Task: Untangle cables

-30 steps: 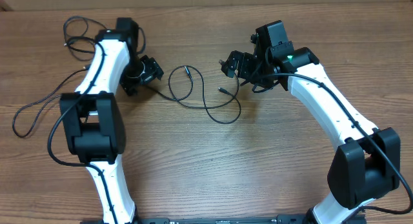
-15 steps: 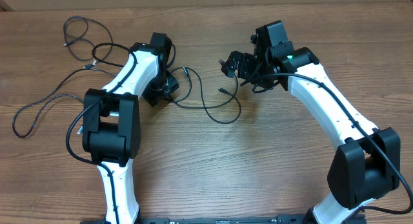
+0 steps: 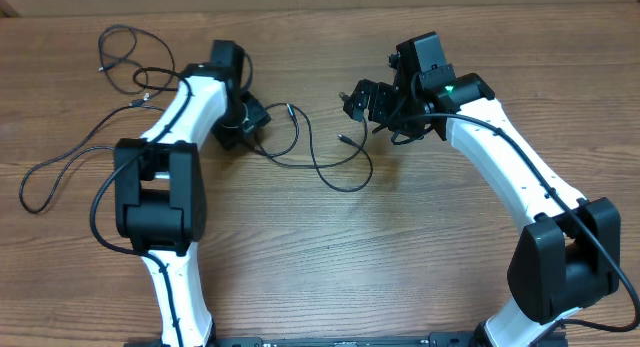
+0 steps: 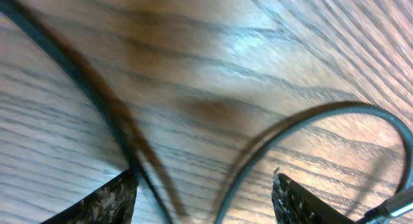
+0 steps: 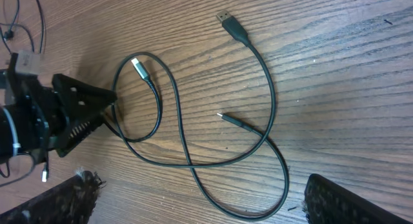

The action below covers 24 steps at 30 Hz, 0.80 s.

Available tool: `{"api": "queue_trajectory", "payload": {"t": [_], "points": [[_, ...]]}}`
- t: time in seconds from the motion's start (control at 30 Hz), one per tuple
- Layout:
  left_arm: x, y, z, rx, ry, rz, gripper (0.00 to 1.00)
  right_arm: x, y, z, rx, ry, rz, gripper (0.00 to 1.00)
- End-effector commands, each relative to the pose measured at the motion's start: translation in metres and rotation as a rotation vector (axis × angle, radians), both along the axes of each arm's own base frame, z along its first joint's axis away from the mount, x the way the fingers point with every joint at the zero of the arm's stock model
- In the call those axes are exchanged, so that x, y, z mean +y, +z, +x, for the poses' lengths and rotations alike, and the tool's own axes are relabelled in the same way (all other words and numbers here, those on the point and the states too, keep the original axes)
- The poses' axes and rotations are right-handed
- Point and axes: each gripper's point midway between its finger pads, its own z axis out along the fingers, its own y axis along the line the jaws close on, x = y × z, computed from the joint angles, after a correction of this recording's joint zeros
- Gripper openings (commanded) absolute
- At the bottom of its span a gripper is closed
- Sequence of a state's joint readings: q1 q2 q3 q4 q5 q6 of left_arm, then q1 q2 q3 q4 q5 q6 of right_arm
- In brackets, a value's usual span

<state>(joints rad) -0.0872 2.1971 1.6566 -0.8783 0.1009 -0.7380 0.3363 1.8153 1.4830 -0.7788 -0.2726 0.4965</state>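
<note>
A thin dark cable (image 3: 316, 162) lies in loose crossing loops on the wooden table (image 3: 330, 257) at centre. The right wrist view shows it (image 5: 273, 101) with a USB plug (image 5: 226, 19) and two small end connectors. My left gripper (image 3: 248, 117) is open at the cable's left loop. In the blurred left wrist view, two strands (image 4: 310, 113) run down between its fingers (image 4: 203, 201). My right gripper (image 3: 358, 97) is open and empty, held above the cable's right side (image 5: 206, 198). A second black cable (image 3: 95, 135) sprawls at the far left.
The second cable's tangle reaches the table's back left corner (image 3: 120, 47). The left arm's white links (image 3: 180, 107) lie over part of it. The left gripper also shows in the right wrist view (image 5: 64, 117).
The left arm swung right to the centre cable's left loop, then drew back slightly to the left. The right arm has not moved.
</note>
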Motion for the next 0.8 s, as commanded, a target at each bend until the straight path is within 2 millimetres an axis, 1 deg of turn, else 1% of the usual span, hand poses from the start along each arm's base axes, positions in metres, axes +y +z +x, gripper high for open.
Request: {"api": "queue_trajectory", "payload": {"t": [0.0, 0.1, 0.2, 0.4, 0.5, 0.57, 0.67, 0.77], "points": [[0.011, 0.018, 0.009, -0.041, -0.025, -0.042, 0.68, -0.001, 0.002, 0.002, -0.015, 0.002, -0.009, 1.00], [0.021, 0.017, 0.001, -0.003, -0.005, -0.040, 0.69, 0.000, 0.003, 0.004, -0.023, 0.003, -0.006, 1.00], [0.022, 0.015, -0.008, 0.035, -0.002, -0.038, 0.68, 0.000, 0.005, 0.006, -0.035, 0.002, -0.002, 1.00], [0.002, 0.004, -0.020, 0.074, -0.031, -0.024, 0.67, 0.002, 0.008, 0.011, -0.058, 0.002, 0.007, 1.00], [0.002, -0.001, -0.025, 0.097, -0.007, 0.053, 0.67, 0.002, 0.007, 0.009, -0.052, 0.002, 0.004, 1.00], [0.004, -0.002, -0.027, 0.101, 0.021, 0.087, 0.66, 0.001, 0.006, 0.008, -0.044, 0.002, 0.002, 1.00], [0.004, -0.002, -0.027, 0.101, 0.033, 0.090, 0.65, 0.000, 0.004, 0.005, -0.028, 0.002, -0.004, 1.00], [0.010, -0.002, -0.025, 0.100, 0.049, 0.087, 0.65, -0.001, 0.002, 0.002, -0.016, 0.002, -0.008, 1.00]]}}
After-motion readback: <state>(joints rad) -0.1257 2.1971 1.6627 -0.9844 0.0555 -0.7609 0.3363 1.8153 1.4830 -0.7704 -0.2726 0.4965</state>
